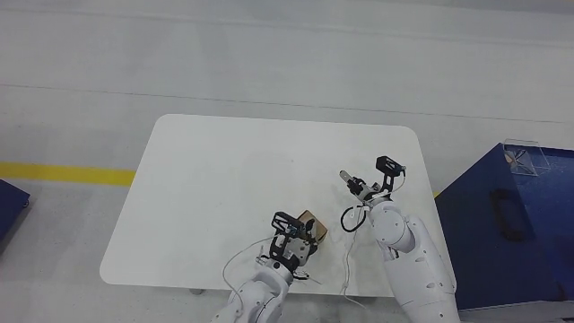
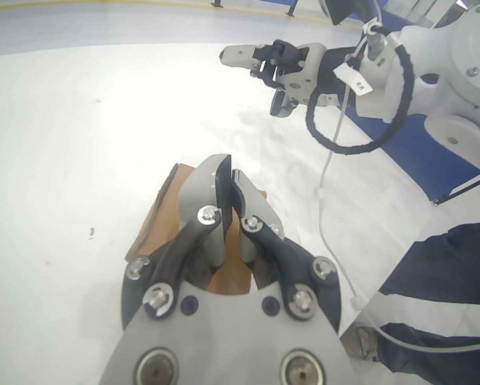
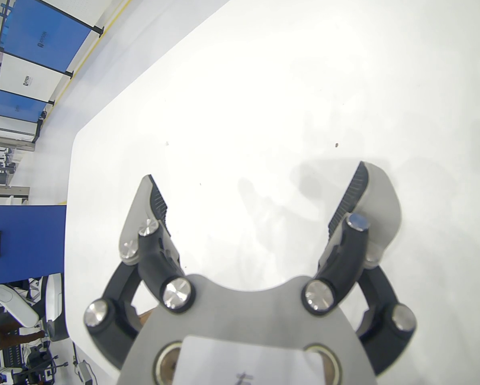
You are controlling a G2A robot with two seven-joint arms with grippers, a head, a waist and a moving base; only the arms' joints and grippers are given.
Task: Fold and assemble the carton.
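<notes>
Left gripper [image 2: 230,167] is sitting, jaws near-closed, over the probably light, creasable carton [image 2: 164,208], best taken by its flap edges; right gripper [image 3: 256,187] is gaping wide.

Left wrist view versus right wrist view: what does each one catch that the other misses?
Left wrist view: a brown carton lying on the white table beneath the closed left jaws, plus the right arm with its white cable. Right wrist view: the right jaws spread wide open, and blue panels standing beyond the table's edge. Both share the white table.
</notes>
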